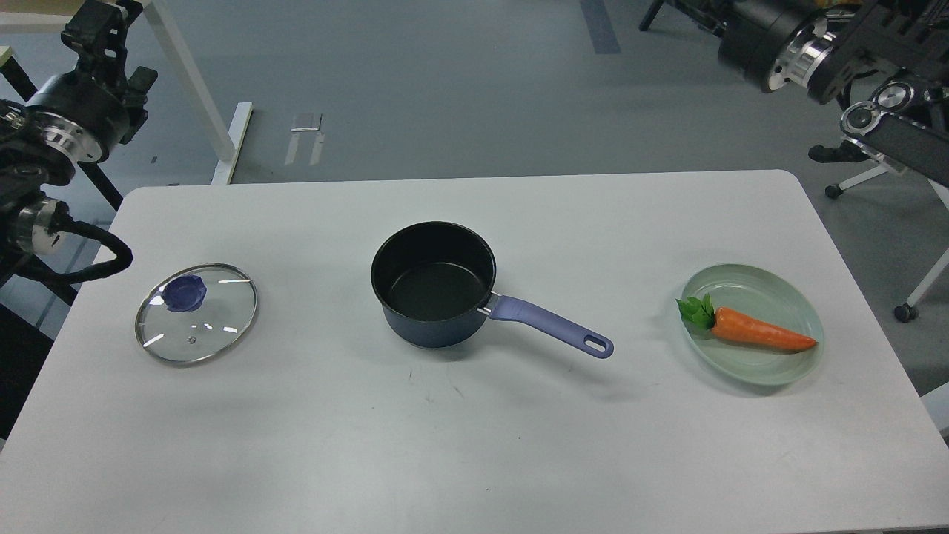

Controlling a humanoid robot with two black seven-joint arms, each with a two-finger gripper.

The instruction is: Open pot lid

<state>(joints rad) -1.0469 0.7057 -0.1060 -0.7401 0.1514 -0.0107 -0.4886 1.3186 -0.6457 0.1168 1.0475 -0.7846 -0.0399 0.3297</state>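
The dark blue pot (434, 285) stands open in the middle of the white table (474, 445), its purple handle (552, 326) pointing right and toward me. The glass lid (196, 313) with a blue knob (184, 291) lies flat on the table at the left, well apart from the pot. My left gripper (100, 18) is raised at the top left, off the table, dark and partly cut off by the frame. My right arm (786, 41) is raised at the top right; its fingers lie beyond the top edge.
A pale green plate (771, 371) with a toy carrot (760, 335) sits at the right of the table. A white table leg (193, 89) and a black frame (44, 111) stand on the floor behind the left corner.
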